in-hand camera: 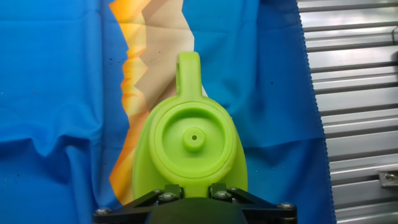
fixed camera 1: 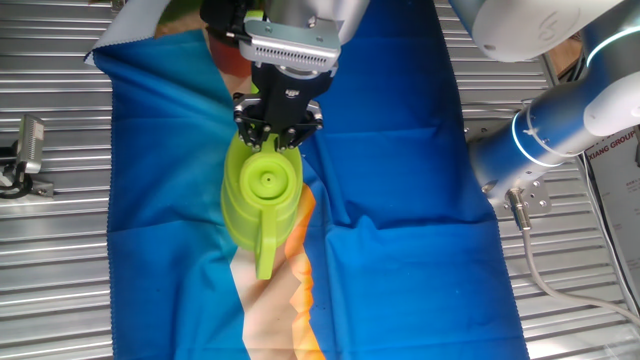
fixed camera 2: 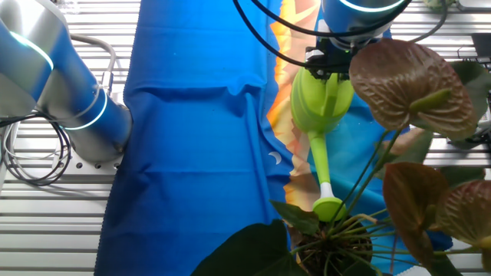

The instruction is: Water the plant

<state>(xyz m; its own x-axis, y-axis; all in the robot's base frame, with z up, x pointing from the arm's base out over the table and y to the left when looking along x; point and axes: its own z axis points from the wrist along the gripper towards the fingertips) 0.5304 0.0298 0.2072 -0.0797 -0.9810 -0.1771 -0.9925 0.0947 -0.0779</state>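
My gripper [fixed camera 1: 276, 132] is shut on the spout side of a lime-green plastic watering can [fixed camera 1: 262, 195]. The can hangs over the blue cloth with its spout [fixed camera 2: 322, 165] pointing away from the hand. In the other fixed view the spout's flared end [fixed camera 2: 328, 207] sits just above the base of the plant [fixed camera 2: 331, 244]. That plant has thin green stems, dark green leaves and big reddish-brown leaves [fixed camera 2: 406, 84] that overlap the can's right side. The hand view looks down on the can's round top [in-hand camera: 194, 138], with both fingers [in-hand camera: 166, 194] against its near edge and the gripper [in-hand camera: 193, 193] closed there.
A blue cloth [fixed camera 1: 400, 200] with an orange and beige jagged band [in-hand camera: 149, 56] covers the slatted metal table [fixed camera 1: 55, 260]. The arm's blue base [fixed camera 1: 545, 140] stands at the cloth's side, with cables [fixed camera 2: 31, 165] beside it. A small metal fixture [fixed camera 1: 28, 152] sits on the slats.
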